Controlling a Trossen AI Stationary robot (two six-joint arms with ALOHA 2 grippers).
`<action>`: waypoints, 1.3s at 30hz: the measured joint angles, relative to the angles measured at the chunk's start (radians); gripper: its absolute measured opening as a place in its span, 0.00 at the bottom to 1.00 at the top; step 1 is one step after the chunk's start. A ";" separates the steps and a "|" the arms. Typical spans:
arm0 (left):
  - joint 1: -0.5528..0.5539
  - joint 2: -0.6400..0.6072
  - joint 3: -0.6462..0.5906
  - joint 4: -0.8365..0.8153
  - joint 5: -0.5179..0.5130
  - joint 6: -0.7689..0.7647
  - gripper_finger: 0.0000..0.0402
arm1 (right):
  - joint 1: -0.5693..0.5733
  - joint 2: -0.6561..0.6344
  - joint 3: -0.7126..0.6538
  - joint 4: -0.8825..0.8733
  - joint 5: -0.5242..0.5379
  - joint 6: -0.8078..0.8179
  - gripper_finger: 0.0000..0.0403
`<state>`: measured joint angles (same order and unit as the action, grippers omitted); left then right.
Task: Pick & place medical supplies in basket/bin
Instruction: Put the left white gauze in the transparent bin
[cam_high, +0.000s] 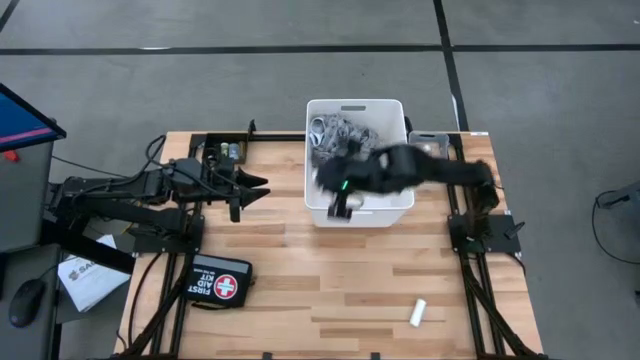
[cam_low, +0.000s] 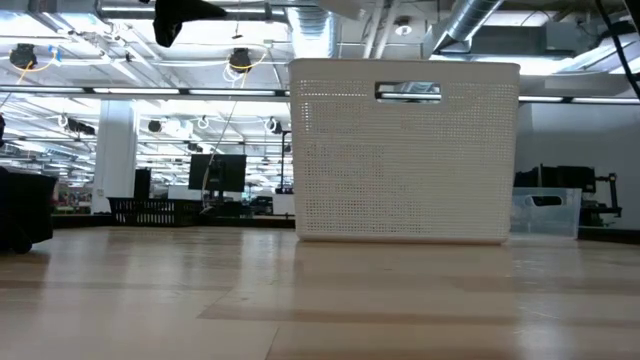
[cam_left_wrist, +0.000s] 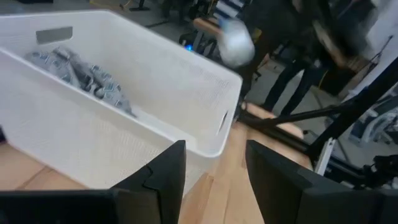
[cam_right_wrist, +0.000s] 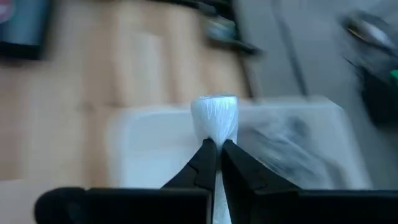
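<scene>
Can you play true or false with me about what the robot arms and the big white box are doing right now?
1. The right gripper pinches a white gauze roll. True.
2. The white tub is empty. False: a grey patterned cloth lies inside.
3. Another white roll lies on the table near the front right. True.
4. The left gripper holds the first aid pouch. False: it is open and holds nothing; the pouch lies on the table.
5. The right gripper is over the floor. False: it is above the tub.
</scene>
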<state>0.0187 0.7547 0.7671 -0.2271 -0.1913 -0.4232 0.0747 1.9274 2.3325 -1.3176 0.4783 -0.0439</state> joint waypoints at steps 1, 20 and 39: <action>0.000 0.001 0.000 -0.010 0.000 0.000 0.39 | -0.025 -0.019 0.000 -0.029 0.027 0.014 0.03; 0.000 0.007 -0.001 -0.019 -0.023 -0.003 0.39 | -0.748 -0.083 -0.002 -0.254 0.090 0.054 0.03; 0.000 0.007 -0.001 -0.019 -0.100 -0.002 0.39 | -1.075 -0.137 -0.398 -0.248 -0.129 0.274 0.01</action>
<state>0.0189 0.7620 0.7666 -0.2459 -0.2913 -0.4252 -1.0004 1.7905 1.9341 -1.5657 0.3497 0.2303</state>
